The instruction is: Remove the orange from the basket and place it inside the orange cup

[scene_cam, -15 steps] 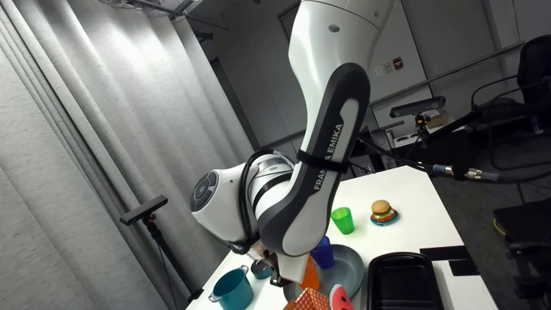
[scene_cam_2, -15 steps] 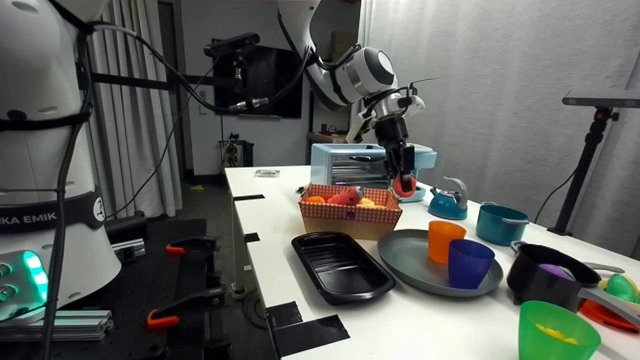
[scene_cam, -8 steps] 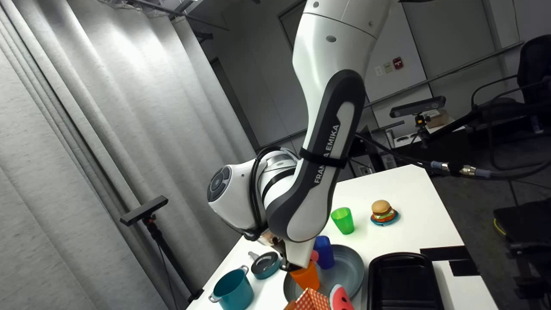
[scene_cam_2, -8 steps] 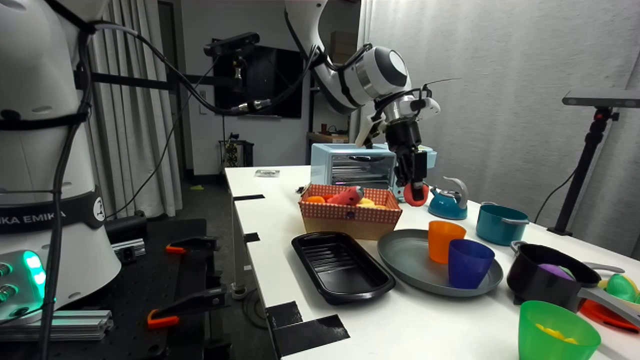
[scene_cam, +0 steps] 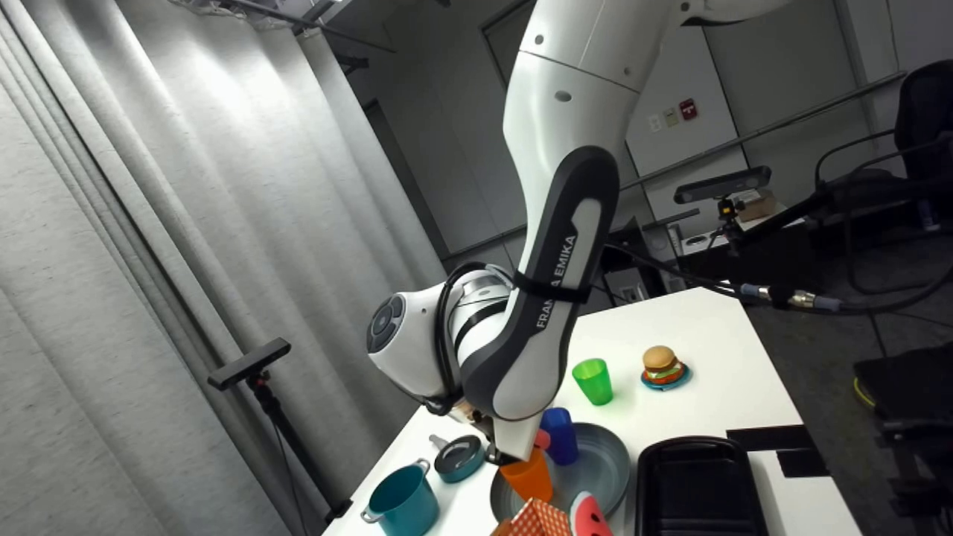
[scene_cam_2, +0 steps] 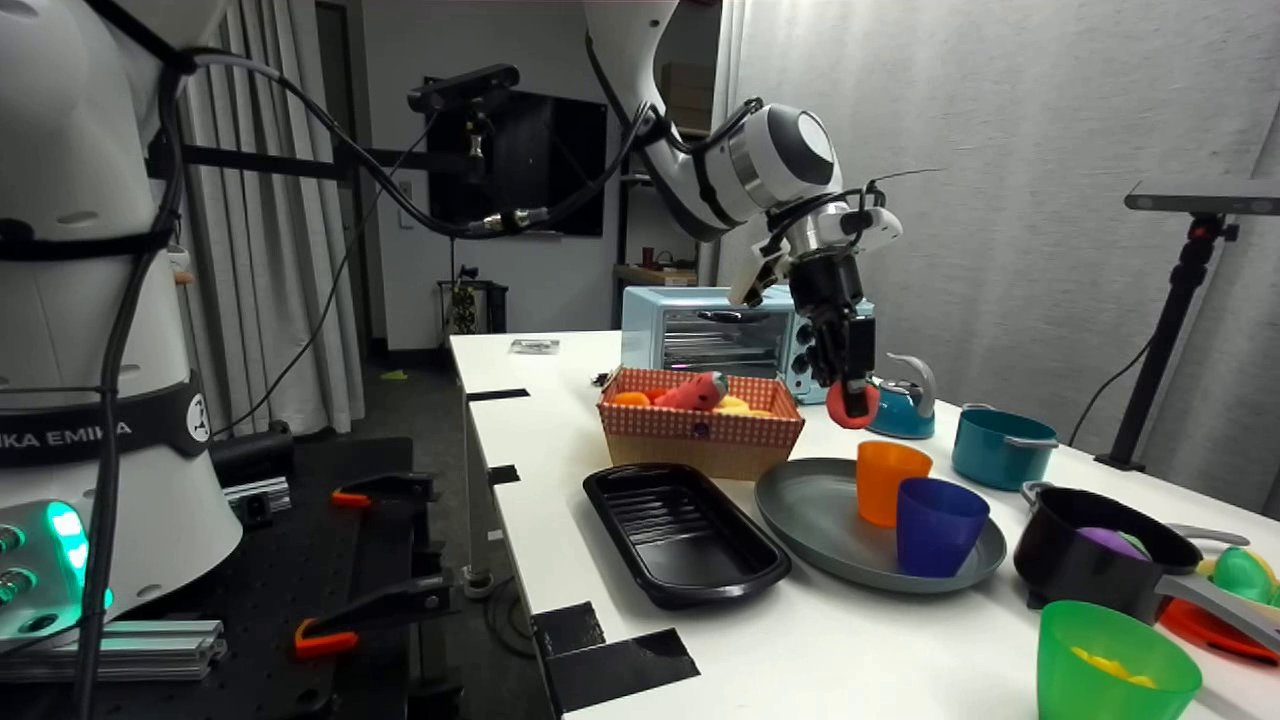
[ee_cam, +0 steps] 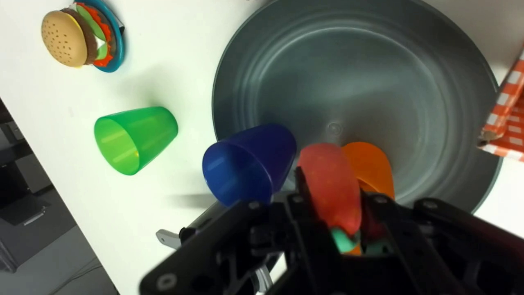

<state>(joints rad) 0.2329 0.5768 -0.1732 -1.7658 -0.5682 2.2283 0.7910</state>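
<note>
Bright light whitens the table (ee_cam: 131,221) beneath me, the floor (scene_cam: 819,365) beyond lies dim, a soft shadow falls beside the green cup (ee_cam: 137,139), and in the wrist view my gripper (ee_cam: 332,186) looks dark and perhaps out of focus.

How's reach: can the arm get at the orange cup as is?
Probably yes: the fingers hang near and above the orange cup, whose top looks open. Gripping it would likely mean first letting go of the red toy they hold; the blue cup crowds one side.

Orange cup (scene_cam_2: 885,488) upright on grey plate (scene_cam_2: 822,530), rounded orange piece (scene_cam_2: 630,399) in checked basket (scene_cam_2: 700,452)
</note>
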